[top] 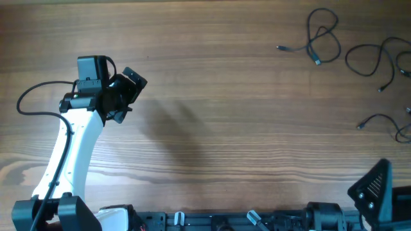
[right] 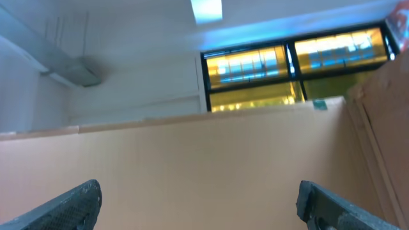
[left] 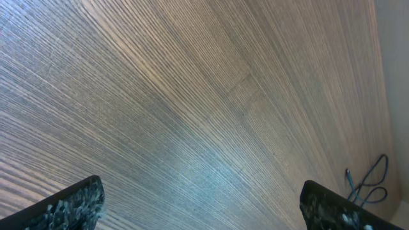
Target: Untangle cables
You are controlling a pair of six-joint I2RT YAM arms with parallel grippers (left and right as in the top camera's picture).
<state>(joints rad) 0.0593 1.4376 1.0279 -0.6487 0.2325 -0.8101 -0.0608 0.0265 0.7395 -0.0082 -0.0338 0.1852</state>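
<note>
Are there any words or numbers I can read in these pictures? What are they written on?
None: no text can be read in any view.
The wooden table shows only grain.
The cables show no label.
The white left arm shows no brand or number.
A small greenish patch below the lit windows is too blurred to read.

Your overhead cam looks straight down on the table (top: 244, 96) from well above. Left wrist cam sits close over the wood, angled forward; the cables (left: 367, 185) in its bottom-right corner are among overhead's top-right cables (top: 324, 38). Right wrist cam faces upward: beige panel (right: 192, 166), lit windows (right: 297, 64).
</note>
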